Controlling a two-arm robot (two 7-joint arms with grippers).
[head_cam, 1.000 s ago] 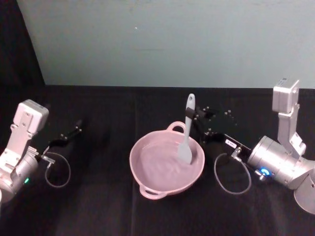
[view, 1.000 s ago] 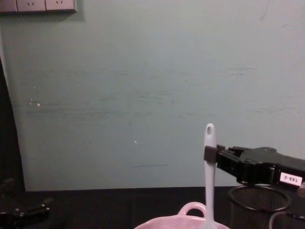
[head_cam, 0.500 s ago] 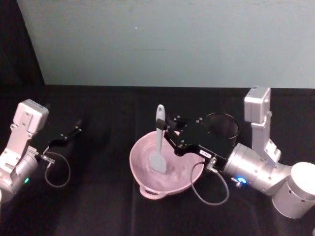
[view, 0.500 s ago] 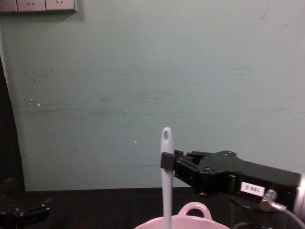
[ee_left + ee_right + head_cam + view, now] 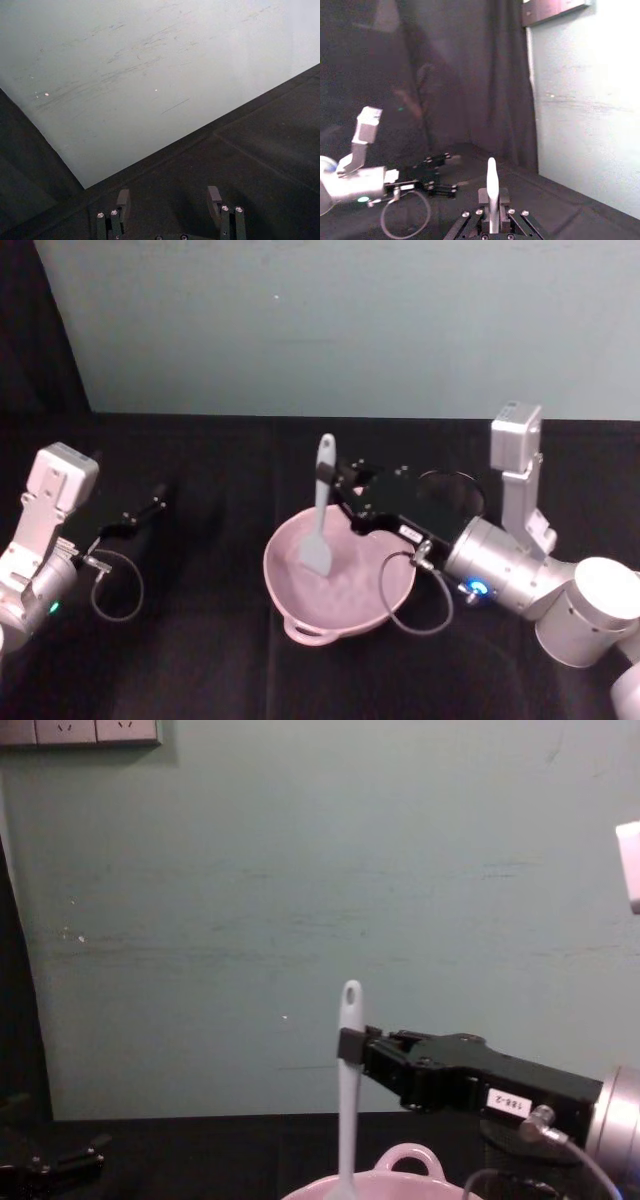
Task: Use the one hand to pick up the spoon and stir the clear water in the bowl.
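The pale pink bowl (image 5: 272, 580) sits mid-table with clear water in it; its arched loop handle (image 5: 405, 1157) shows in the chest view. My right gripper (image 5: 336, 481), black and boxy with the white "188-2" label, is shut on the white spoon (image 5: 320, 510) partway up the handle. The spoon stands nearly upright, its flat head down in the bowl's left half. In the chest view the right gripper (image 5: 351, 1046) holds the spoon (image 5: 347, 1120) just under the oval hole. The right wrist view shows the spoon (image 5: 491, 185) between the closed jaws. My left gripper (image 5: 148, 508) rests open at the far left.
A black wire-mesh cup (image 5: 462, 488) stands behind the right arm, right of the bowl. Cable loops hang from both wrists, one (image 5: 118, 585) at the left, one (image 5: 408, 595) over the bowl's right rim. A teal wall closes off the table's back.
My right gripper has carried the spoon from the bowl's right side to its left over the last second, then slightly toward the back. The left arm has stayed still.
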